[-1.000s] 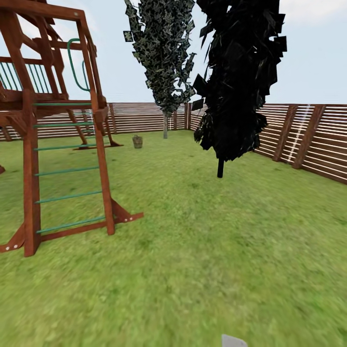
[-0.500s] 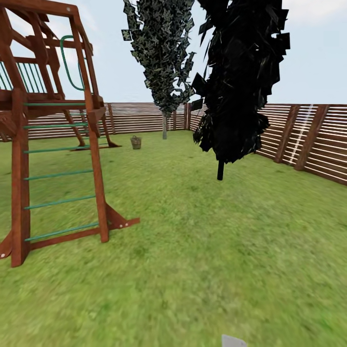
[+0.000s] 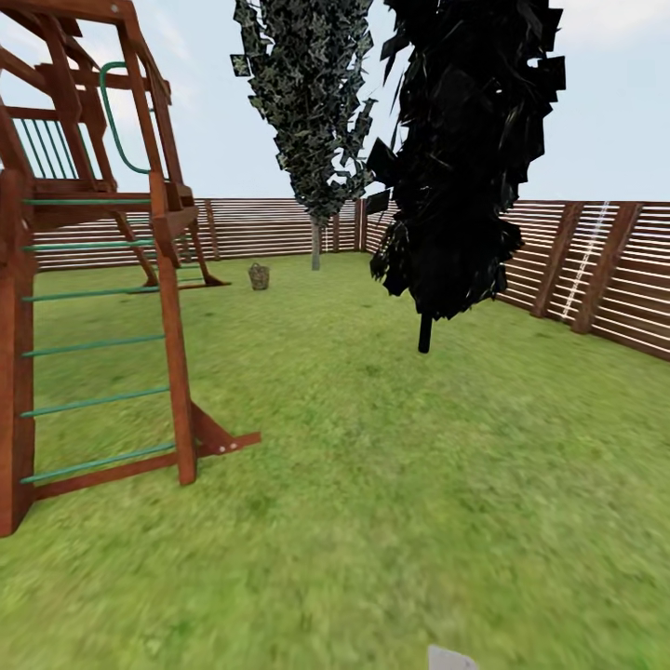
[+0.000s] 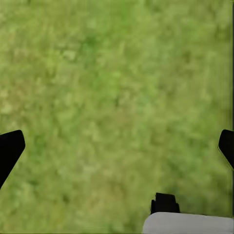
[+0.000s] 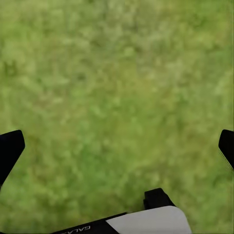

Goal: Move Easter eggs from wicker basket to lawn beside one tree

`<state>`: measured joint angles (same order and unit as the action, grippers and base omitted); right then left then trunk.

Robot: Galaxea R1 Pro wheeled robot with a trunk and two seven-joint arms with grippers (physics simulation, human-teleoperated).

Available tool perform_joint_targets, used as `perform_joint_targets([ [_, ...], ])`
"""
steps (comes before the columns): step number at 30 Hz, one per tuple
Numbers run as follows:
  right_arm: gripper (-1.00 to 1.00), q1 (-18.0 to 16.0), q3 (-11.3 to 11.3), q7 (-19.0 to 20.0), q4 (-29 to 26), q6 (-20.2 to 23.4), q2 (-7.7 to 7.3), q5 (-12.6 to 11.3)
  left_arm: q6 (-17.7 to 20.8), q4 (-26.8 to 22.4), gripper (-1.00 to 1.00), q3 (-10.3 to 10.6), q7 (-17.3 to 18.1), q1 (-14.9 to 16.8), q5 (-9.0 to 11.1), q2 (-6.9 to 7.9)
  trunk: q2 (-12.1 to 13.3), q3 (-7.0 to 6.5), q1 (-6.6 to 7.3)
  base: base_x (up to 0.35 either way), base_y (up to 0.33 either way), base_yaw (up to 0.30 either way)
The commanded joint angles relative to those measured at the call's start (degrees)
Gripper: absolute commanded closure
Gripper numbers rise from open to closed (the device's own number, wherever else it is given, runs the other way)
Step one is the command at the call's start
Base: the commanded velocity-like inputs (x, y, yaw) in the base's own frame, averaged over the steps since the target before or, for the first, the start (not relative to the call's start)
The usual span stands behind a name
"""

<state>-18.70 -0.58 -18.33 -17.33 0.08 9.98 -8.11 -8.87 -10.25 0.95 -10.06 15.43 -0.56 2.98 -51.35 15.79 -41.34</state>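
A climbing frame (image 3: 93,279) stands near left on the lawn (image 3: 372,484). Far beyond its right side sits the wicker basket (image 3: 259,275), with a tree (image 3: 316,244) just right of it by the far fence (image 3: 270,226). A nearer tree (image 3: 425,330) stands right of centre, before the right fence (image 3: 596,279).

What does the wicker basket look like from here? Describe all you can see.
The wicker basket is a small brown, bucket-shaped thing standing upright on the lawn, far off near the fence. It sits between the play frame and the grey-trunked tree, touching only grass. Its weave and contents are too small to tell.
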Motion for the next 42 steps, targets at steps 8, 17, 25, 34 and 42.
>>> perform_joint_targets([
  [8,-1.0,0.0,0.0,-0.1,-0.1,0.0,0.02,-0.4,-0.2,0.1,-1.0,0.1,-0.2,0.0,-0.1,0.01,0.0,0.07,-0.03,0.302,-0.118,0.0],
  [17,-1.0,0.0,0.0,-0.1,-0.1,0.0,0.02,-0.4,-0.2,0.1,-1.0,0.1,-0.2,0.0,-0.1,0.01,0.0,0.07,-0.03,0.302,-0.128,0.0],
  [25,-1.0,0.0,0.0,-0.1,-0.1,0.0,0.02,-0.4,-0.2,0.1,-1.0,0.2,-0.2,0.0,-0.1,0.01,0.0,0.07,-0.03,0.302,-0.142,0.0],
  [34,-1.0,0.0,0.0,-0.1,-0.1,0.0,0.02,-0.3,-0.9,0.1,-1.0,0.2,-0.2,0.0,-0.1,0.01,0.0,0.07,-0.03,0.299,-0.177,0.005],
  [42,-1.0,0.0,0.0,-0.1,-0.1,0.0,0.02,-0.3,-1.0,0.1,-1.0,0.2,-0.2,0.0,-0.1,-0.03,0.0,0.07,-0.03,0.298,-0.183,0.203],
])
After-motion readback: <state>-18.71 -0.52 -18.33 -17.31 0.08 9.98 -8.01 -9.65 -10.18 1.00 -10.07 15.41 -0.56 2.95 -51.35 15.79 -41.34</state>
